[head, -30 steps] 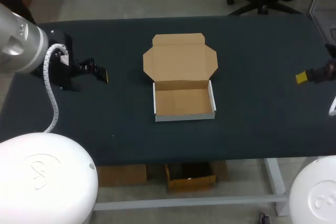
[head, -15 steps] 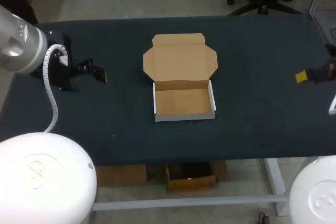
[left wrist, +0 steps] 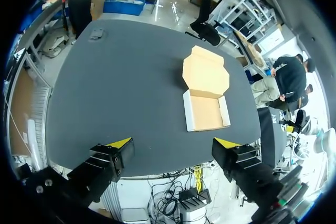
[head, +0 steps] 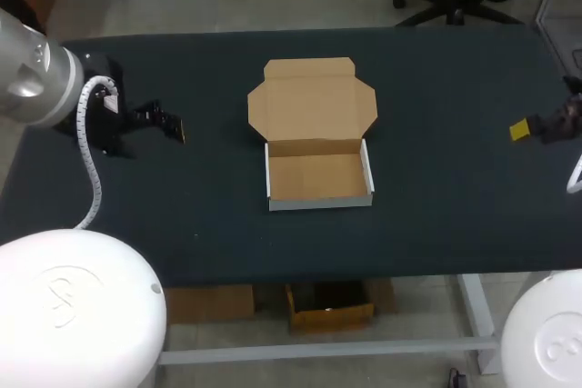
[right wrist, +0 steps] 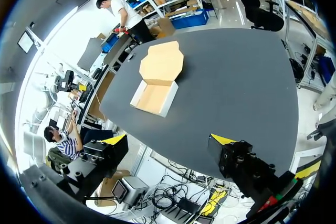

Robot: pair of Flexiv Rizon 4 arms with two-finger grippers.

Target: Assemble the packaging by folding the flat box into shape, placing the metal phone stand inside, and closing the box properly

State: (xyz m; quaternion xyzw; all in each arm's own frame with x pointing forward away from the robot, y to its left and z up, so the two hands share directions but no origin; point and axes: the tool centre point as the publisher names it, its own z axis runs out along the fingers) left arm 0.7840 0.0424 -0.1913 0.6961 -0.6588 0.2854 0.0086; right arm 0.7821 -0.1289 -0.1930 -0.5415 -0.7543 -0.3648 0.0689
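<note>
Brown cardboard is making up the box [head: 318, 138], which is sitting in the middle of the dark bench [head: 436, 79] with its lid folded back flat. The tray [head: 318, 179] is standing open, its raised walls showing white on their outer faces. The lid flap [head: 312, 102] is lying at 12 o'clock of the tray, joined to it along the far edge. Both inner faces are showing plain brown. Any print on the outer faces is too small to read or turned out of sight.

The left fingers [head: 175, 130] are hanging over the bench at 9 o'clock of the box, well apart from it, and only 1 yellow tip is showing in the head view. In the left wrist view the 2 tips are standing wide apart, gripping nothing, and the box [left wrist: 206, 113] is lying ahead at about 1 o'clock.

The right fingers [head: 523, 130] are hovering at 3 o'clock of the box, near the bench's edge. The head view is cutting off the arm behind them, so only 1 yellow tip and a dark stub are showing. In the right wrist view the 2 tips are spread wide and empty. There the box [right wrist: 155, 98] is lying ahead at about 11 o'clock, with the tray nearer the fingers than the lid flap.
</note>
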